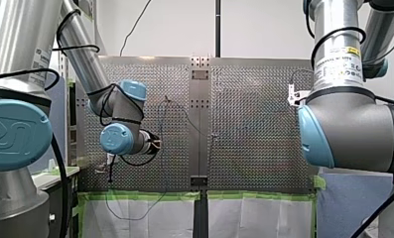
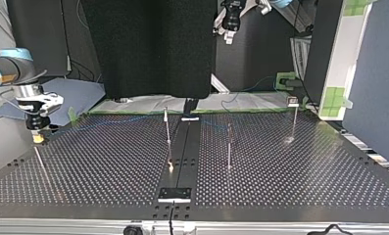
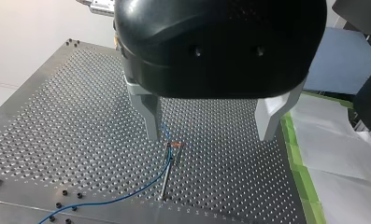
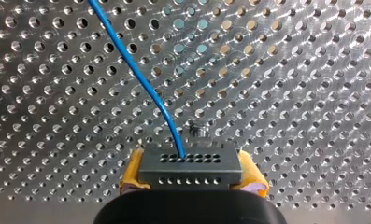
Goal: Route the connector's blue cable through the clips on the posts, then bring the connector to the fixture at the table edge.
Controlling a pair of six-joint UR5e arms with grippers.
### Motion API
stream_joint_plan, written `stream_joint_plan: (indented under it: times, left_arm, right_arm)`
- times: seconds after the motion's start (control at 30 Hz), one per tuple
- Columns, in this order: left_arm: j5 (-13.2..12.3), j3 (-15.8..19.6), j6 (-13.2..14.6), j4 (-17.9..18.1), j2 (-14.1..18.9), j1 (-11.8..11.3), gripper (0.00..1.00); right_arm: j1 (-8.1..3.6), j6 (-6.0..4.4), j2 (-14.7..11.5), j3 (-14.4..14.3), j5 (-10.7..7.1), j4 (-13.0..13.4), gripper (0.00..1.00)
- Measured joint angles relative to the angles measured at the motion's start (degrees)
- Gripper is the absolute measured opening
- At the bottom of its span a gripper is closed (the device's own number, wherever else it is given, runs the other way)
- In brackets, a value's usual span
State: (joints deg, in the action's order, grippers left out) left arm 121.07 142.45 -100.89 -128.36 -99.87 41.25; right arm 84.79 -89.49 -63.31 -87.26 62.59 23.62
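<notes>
My right gripper (image 4: 191, 184) has its yellow pads shut on the dark connector (image 4: 190, 167), held just above the perforated plate. The blue cable (image 4: 136, 70) leaves the connector's face and curves away ahead of the gripper. In the top view my right gripper (image 2: 37, 138) hangs at the table's left edge, over a thin post (image 2: 39, 161). My left gripper (image 3: 211, 135) stands open above a post with a clip (image 3: 174, 145); the blue cable (image 3: 141, 186) runs up to that clip. The cable (image 2: 109, 122) also trails toward the middle post (image 2: 167, 127).
Two more thin posts (image 2: 229, 147) (image 2: 294, 122) stand on the top view's right half. A centre rail ends in a small plate (image 2: 175, 194) at the near edge. Green tape and white sheets (image 1: 150, 213) border the table's front edge.
</notes>
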Motion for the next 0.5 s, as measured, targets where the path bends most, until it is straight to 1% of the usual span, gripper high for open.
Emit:
stream_joint_plan:
  times: [0.5]
  left_arm:
    - [-0.17,-0.28,0.13,-0.14,0.0,-0.58,1.0]
  right_arm:
    - [0.04,-0.19,0.21,0.75,-0.09,0.03,0.02]
